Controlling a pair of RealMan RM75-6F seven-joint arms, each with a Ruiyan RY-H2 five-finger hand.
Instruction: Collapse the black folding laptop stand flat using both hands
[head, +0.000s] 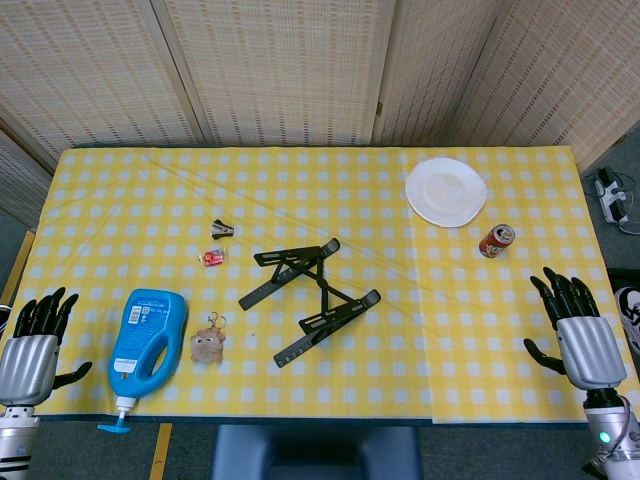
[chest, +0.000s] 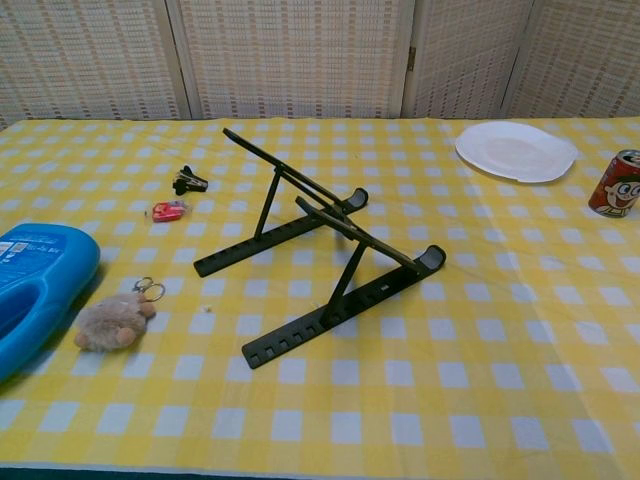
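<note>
At the near edge of the table (head: 420, 330), the left hand (head: 30, 350) and right hand (head: 580, 335) sit at opposite corners, fingers spread, holding nothing. Just inward from the left hand lies a blue bottle (head: 148, 345) on its side, with a small plush keychain (head: 208, 345) beside it. The black folding laptop stand (head: 308, 298) stands unfolded mid-table, its arms raised. Beyond it lie a red packet (head: 213, 257) and black clip (head: 222, 229); farther right, a red can (head: 496, 240) and white plate (head: 446, 191)

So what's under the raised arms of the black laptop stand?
Only bare yellow checked tablecloth shows beneath the laptop stand, visible through its open frame. The strips directly under its two base rails are covered.
</note>
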